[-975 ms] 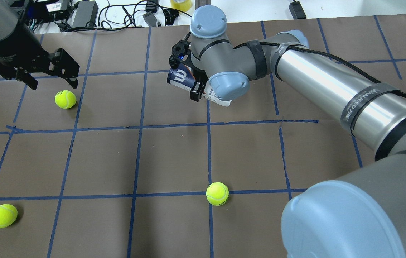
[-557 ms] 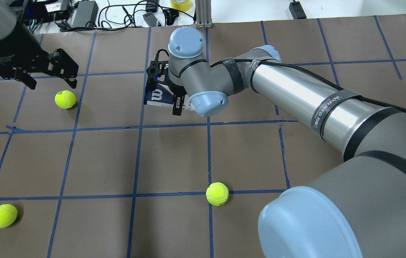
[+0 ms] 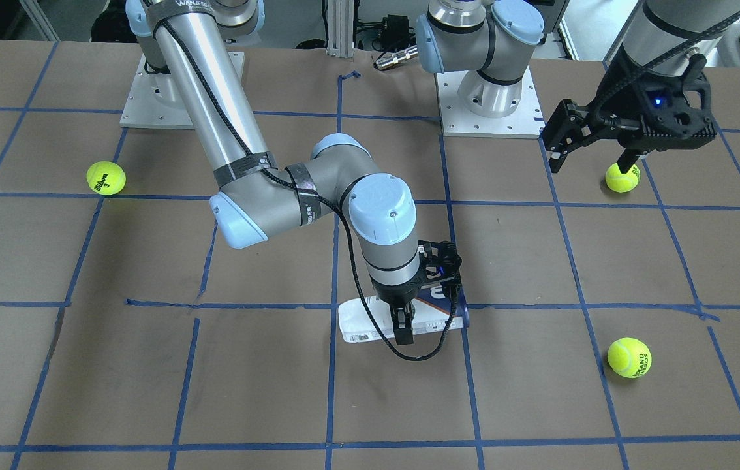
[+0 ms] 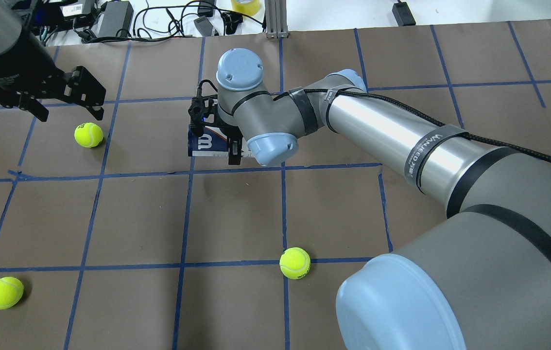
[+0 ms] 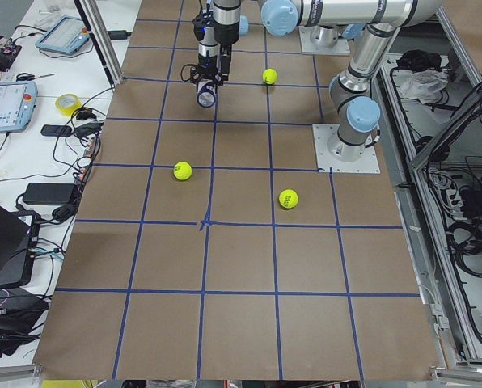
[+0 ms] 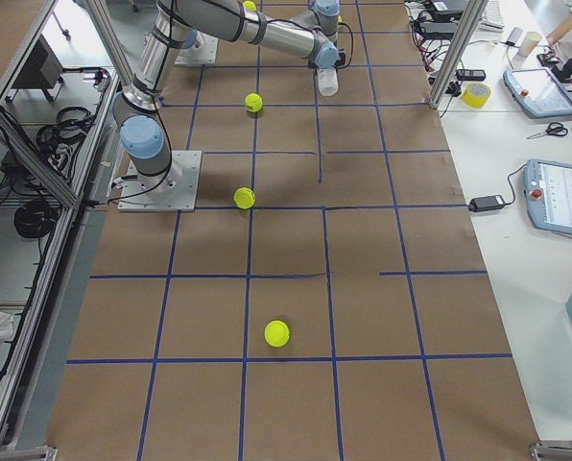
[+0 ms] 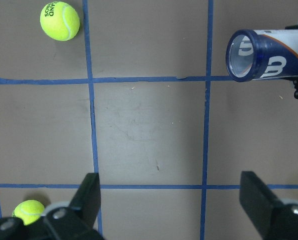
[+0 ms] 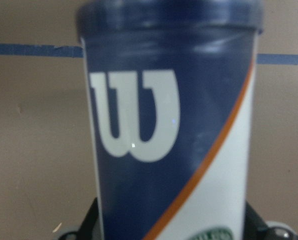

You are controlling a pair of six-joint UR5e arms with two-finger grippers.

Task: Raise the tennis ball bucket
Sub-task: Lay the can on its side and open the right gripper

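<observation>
Over the far middle of the table [image 4: 236,214], the right arm [image 4: 377,131] had just swung toward the robot's left and sunk, bringing the bucket [image 4: 201,144] from a tilt to level. The lift seemed already made and now being undone. The right gripper [image 4: 215,145] pinched its middle. The left gripper [image 4: 67,109] hung spread near a ball [image 4: 88,134]. Whether the bucket touched the table I could not tell. From overhead the wrist hid its white end.
</observation>
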